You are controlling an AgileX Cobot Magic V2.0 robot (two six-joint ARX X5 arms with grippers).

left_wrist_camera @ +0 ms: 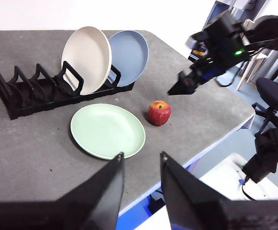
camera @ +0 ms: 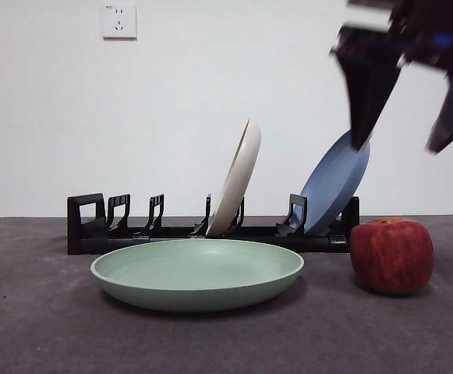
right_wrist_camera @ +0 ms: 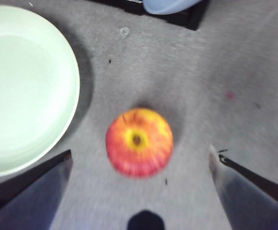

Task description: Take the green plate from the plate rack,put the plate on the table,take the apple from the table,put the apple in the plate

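On the table (camera: 39, 327), the green plate (camera: 198, 273) lies flat just in front of the plate rack (camera: 86, 226), and the apple (camera: 391, 255) stands upright beside it, close to the plate's rim but apart from it. Two more plates lean in the rack: a cream-white plate (camera: 237, 178) near the middle and a blue plate (camera: 334, 184) at the end nearest the apple. High over the apple hangs the right gripper (camera: 408, 142), its jaws spread wide and holding nothing; its own wrist view looks straight down on the apple's stem (right_wrist_camera: 137, 139), though that picture is blurred, so the gripper's exact height is hard to judge. Off to the side, the left gripper (left_wrist_camera: 141, 160) waits well away from the plate, jaws slightly parted and empty.
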